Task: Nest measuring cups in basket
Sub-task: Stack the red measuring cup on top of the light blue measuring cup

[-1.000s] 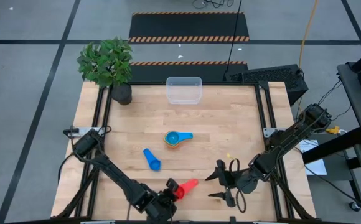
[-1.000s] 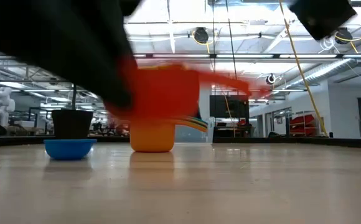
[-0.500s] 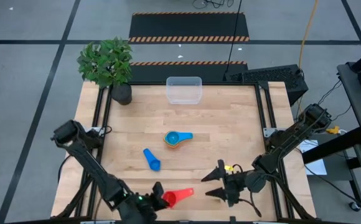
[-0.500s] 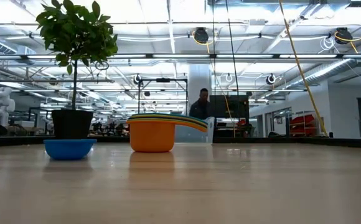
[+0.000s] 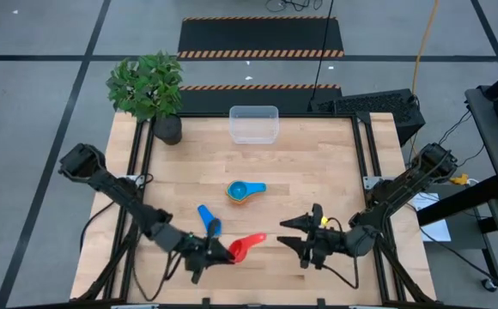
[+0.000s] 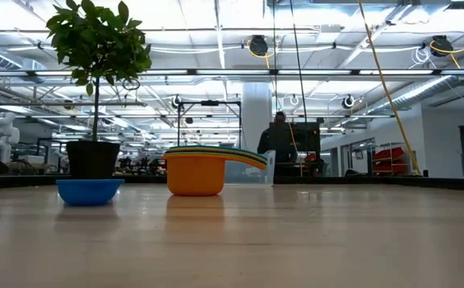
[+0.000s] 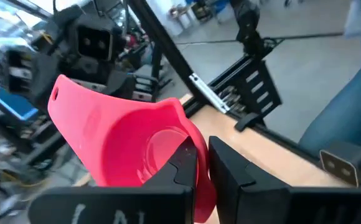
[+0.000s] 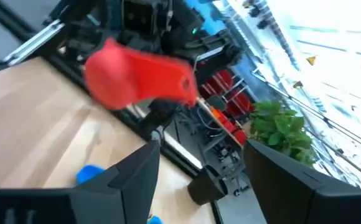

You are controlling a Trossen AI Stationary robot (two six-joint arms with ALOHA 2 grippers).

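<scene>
Right now the left gripper (image 5: 223,254) is raised well above the near part of the tabletop (image 5: 318,172), its jaws pinched tight on the rim of a red measuring cup (image 5: 245,246). The left wrist view shows it plainly: the two dark fingers (image 7: 190,165) press together on the cup's wall, the red bowl tipped on its side with the flat handle sticking away from the arm.

Facing it, just to the right, is the right gripper (image 5: 299,238), jaws spread and holding nothing. In the right wrist view the red cup hangs in the air ahead of those parted fingers (image 8: 137,177), apart from them.

Further back on the wood, near the middle, sits a stack of measuring cups (image 5: 242,192): a light blue one on top, an orange one (image 6: 196,176) at the bottom, with thin bands of other colours between the rims. A dark blue cup (image 5: 210,221) lies alone just behind the left gripper.

The basket (image 5: 254,124), a clear tub, stands at the far edge of the tabletop, well apart from every cup, nothing visible in it. A potted plant (image 5: 150,90) stands at the far left corner. Beyond the tabletop, a person (image 6: 280,144) stands in the room.
</scene>
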